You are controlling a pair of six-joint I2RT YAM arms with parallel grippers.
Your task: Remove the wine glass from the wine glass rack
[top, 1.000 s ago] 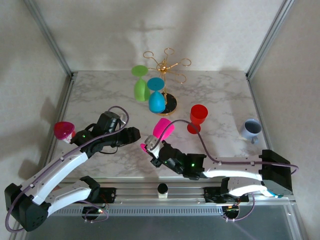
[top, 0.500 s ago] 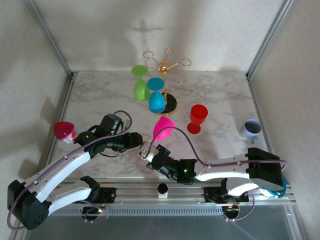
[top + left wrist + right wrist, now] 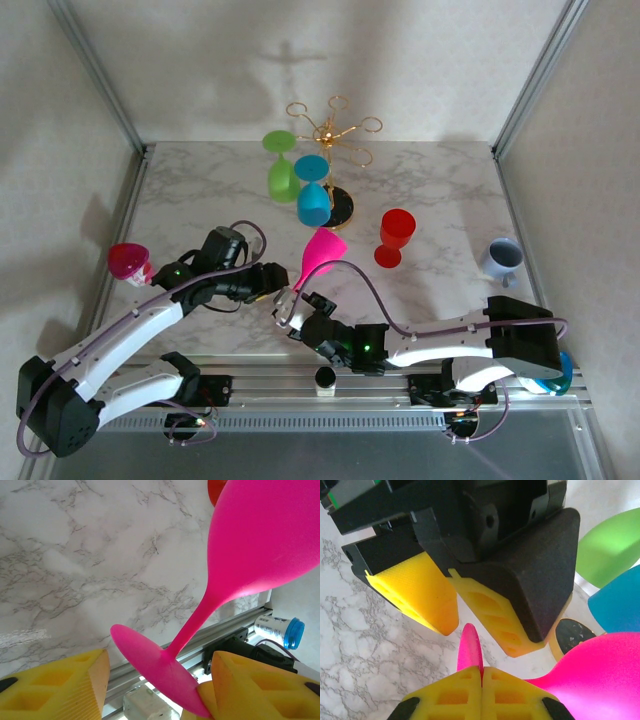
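The right gripper (image 3: 481,690) is clenched on the pink wine glass (image 3: 322,252) at its foot. Over the last second it has tipped the bowl upward and carried the glass left. The left gripper (image 3: 160,662), pads spread wide, has closed in until that foot sits between them. The glass hangs above the surface (image 3: 450,190), near of the wine glass rack (image 3: 331,131) and clear of it, so a handover looks likely.

The pink wine glass (image 3: 260,545) looked like smooth matt plastic, the table top (image 3: 75,555) had a faintly glossy marble-patterned surface, the yellow finger pads (image 3: 55,680) were finely ribbed and matt, and the wine glass rack (image 3: 327,131) was shiny gold metal wire.
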